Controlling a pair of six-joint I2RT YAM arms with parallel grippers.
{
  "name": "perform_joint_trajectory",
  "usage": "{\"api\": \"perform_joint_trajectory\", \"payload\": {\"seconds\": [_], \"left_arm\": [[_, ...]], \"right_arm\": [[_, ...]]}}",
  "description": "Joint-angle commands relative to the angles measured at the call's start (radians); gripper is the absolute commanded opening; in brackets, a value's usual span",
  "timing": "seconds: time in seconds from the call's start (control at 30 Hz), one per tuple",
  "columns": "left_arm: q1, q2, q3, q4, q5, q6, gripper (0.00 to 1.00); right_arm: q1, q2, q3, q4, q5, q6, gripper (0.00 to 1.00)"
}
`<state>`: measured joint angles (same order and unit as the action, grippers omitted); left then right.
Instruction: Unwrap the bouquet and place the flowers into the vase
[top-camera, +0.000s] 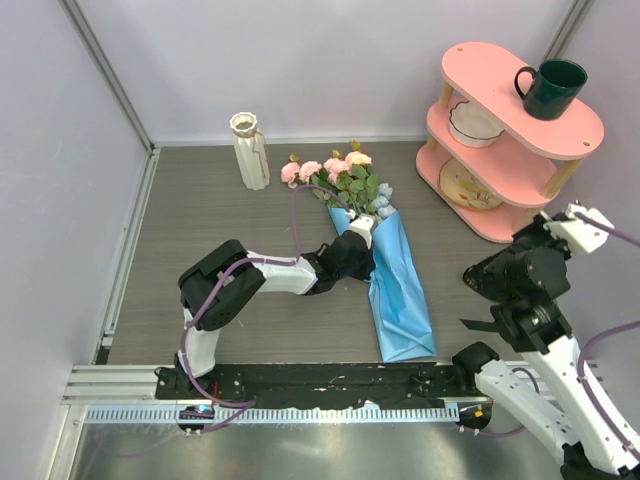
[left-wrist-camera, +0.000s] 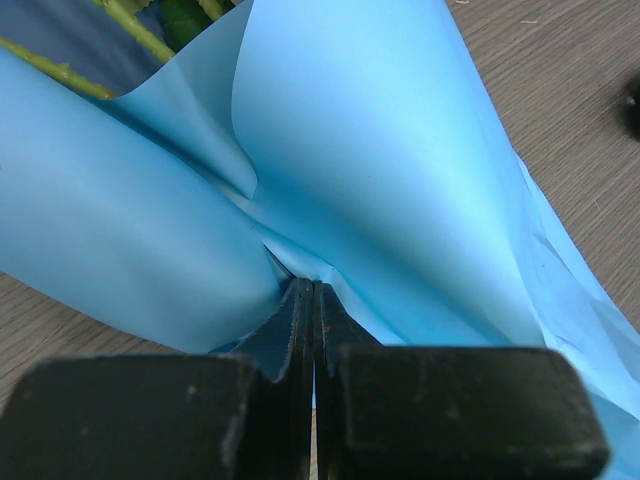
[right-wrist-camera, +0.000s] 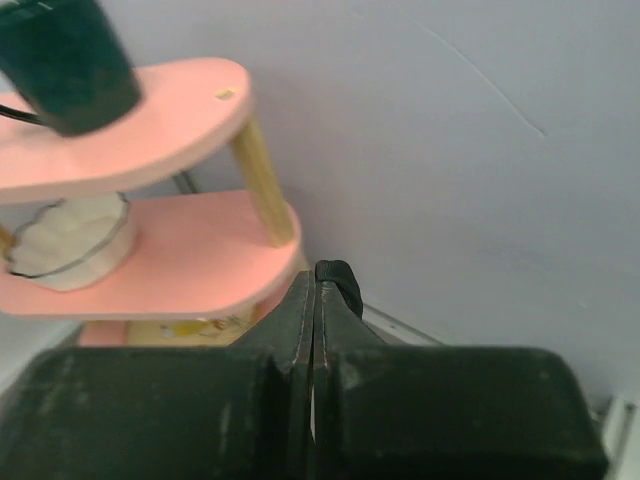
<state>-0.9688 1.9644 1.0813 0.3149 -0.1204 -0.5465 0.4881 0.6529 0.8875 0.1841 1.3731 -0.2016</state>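
Bouquet (top-camera: 395, 275) lying flat: creased blue paper wrap, pink, peach blooms.

Bare tabletop (top-camera: 200, 210) front left, plus a lane between bouquet (top-camera: 400, 290) and pink shelf (top-camera: 515, 150) (narrower toward the back). Blocked down the middle by the bouquet lying lengthwise, left tool (left-wrist-camera: 313, 285) pinched on its wrap. Vase (top-camera: 250, 150) upright near the back wall, just left of the blooms. Right tool (right-wrist-camera: 315, 290) hemmed beside the shelf.
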Motion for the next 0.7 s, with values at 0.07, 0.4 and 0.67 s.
{"api": "perform_joint_trajectory", "payload": {"seconds": [0.07,0.4,0.67], "left_arm": [[-0.004,-0.013,0.006,-0.017,0.001,0.002,0.0],[-0.004,-0.015,0.003,-0.017,0.002,0.0,0.0],[-0.004,-0.018,0.0,-0.017,-0.004,0.002,0.0]], "right_arm": [[-0.008,-0.174,-0.124,-0.258,0.236,0.111,0.01],[-0.008,-0.265,-0.102,-0.457,0.208,0.193,0.18],[-0.006,-0.141,0.057,-0.928,0.087,0.635,0.56]]}}
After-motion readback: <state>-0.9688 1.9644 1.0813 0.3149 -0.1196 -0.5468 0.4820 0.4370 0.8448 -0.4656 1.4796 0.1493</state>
